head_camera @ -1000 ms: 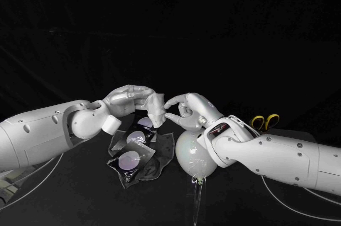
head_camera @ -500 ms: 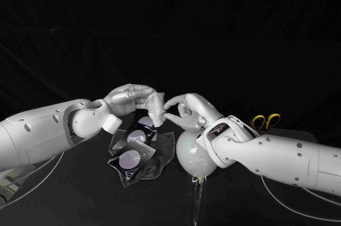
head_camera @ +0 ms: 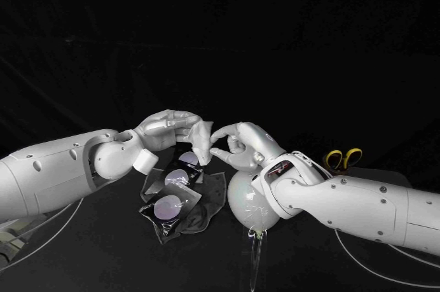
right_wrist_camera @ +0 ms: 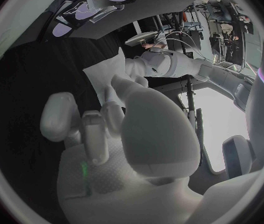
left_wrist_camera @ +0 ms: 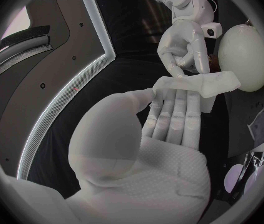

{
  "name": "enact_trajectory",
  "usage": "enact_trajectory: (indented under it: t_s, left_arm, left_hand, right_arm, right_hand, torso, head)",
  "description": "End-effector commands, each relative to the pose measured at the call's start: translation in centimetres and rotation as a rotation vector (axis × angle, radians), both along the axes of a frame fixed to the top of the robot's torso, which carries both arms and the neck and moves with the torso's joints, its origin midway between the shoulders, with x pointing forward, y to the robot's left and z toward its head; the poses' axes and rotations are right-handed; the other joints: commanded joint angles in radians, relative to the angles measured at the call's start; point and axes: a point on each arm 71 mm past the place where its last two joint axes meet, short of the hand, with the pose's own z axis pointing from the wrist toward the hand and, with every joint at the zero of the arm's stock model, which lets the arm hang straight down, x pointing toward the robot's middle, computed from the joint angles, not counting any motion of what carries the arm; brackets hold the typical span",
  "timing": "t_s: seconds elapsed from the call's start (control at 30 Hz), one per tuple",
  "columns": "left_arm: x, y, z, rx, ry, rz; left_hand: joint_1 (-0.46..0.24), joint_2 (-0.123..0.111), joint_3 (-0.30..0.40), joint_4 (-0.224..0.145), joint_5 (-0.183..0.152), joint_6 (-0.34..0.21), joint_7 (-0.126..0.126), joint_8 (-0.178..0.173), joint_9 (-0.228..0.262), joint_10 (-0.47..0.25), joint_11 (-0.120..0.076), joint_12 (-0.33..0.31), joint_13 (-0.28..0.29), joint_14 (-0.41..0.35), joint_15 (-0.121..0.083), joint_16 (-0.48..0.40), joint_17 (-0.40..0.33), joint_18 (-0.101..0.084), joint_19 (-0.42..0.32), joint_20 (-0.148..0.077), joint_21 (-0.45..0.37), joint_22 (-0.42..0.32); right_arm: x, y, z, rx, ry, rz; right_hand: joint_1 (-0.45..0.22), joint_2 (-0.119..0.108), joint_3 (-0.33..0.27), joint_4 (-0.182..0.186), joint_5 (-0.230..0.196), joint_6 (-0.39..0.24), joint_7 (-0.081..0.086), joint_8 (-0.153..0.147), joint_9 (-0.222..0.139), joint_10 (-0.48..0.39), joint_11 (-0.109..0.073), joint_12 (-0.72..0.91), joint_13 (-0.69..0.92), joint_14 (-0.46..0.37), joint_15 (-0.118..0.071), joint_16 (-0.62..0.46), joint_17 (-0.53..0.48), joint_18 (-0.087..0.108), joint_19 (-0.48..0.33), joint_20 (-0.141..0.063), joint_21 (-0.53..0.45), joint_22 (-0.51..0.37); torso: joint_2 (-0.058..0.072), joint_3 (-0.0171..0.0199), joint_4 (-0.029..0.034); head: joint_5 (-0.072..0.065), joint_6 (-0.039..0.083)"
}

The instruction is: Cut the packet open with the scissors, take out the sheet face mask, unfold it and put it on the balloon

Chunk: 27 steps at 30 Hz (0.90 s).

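A folded white sheet face mask [head_camera: 201,146] hangs between my two hands above the table. My left hand [head_camera: 170,129] pinches its upper edge; the left wrist view has the mask [left_wrist_camera: 200,82] lying across that hand's fingertips [left_wrist_camera: 169,115]. My right hand [head_camera: 240,144] reaches the mask's other edge from the right, and the mask [right_wrist_camera: 106,70] stands against its fingertips [right_wrist_camera: 110,100]. The cut dark packet [head_camera: 174,191] with pale round patches lies below the hands. A pale balloon [head_camera: 249,201] sits under my right wrist, also seen as the balloon [left_wrist_camera: 244,57].
Scissors with yellow handles [head_camera: 342,157] lie behind my right forearm. A thin stick or string [head_camera: 255,260] runs down from the balloon toward the table's front. Pale cables [head_camera: 367,260] curve across the table under both arms.
My right hand has edged slightly toward the left hand, its fingers at the mask's edge. The left hand, packet and balloon have stayed put.
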Motion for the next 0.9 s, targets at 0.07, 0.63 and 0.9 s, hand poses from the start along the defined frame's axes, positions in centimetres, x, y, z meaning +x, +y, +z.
enact_trajectory:
  t_s: [0.07,0.63,0.9]
  left_arm:
    - [-0.1,-0.3,0.2,-0.007,-0.013,-0.011]
    - [0.0,-0.1,0.1,0.020,-0.014,0.016]
    - [-0.1,-0.2,0.1,0.036,-0.019,0.014]
  left_hand:
    - [0.008,-0.002,0.067,-0.061,0.004,0.000,0.005,0.004,0.001,-0.006,0.001,-0.002,-0.001,0.007,0.002,-0.004,-0.001,0.018,-0.007,0.001,-0.004,-0.001]
    - [0.006,-0.002,0.067,-0.060,0.003,0.000,0.006,0.003,0.002,-0.007,0.002,-0.002,-0.001,0.007,0.002,-0.005,-0.003,0.017,-0.008,0.001,-0.004,-0.002]
    - [0.005,-0.002,0.067,-0.060,0.003,0.000,0.006,0.003,0.002,-0.007,0.002,-0.002,-0.001,0.008,0.003,-0.006,-0.003,0.018,-0.008,0.001,-0.005,-0.002]
  right_arm:
    - [-0.1,0.0,0.1,0.005,-0.010,-0.003]
    - [-0.2,-2.8,0.4,0.106,0.022,-0.074]
    - [0.1,-3.5,0.6,0.155,0.061,-0.100]
  right_hand:
    - [-0.010,0.004,-0.001,0.000,-0.001,0.011,-0.001,-0.001,0.000,0.009,0.001,0.007,0.054,0.103,-0.004,0.004,0.255,0.006,0.006,0.001,0.008,0.155]
    - [-0.051,0.003,-0.013,0.024,-0.001,0.011,-0.002,-0.009,-0.003,0.014,0.000,0.011,0.054,0.103,-0.007,0.003,0.253,0.006,0.009,-0.002,0.008,0.155]
    - [-0.061,0.002,-0.017,0.032,-0.001,0.006,-0.001,-0.015,-0.005,0.010,0.001,0.005,0.050,0.101,-0.006,0.001,0.246,0.008,0.005,-0.001,-0.003,0.152]
  torso:
    - [0.000,0.0000,0.0009]
    - [-0.001,0.0005,-0.0021]
    - [0.000,0.0007,-0.0012]
  head:
    - [0.003,0.003]
    - [0.020,0.012]
    - [0.021,0.013]
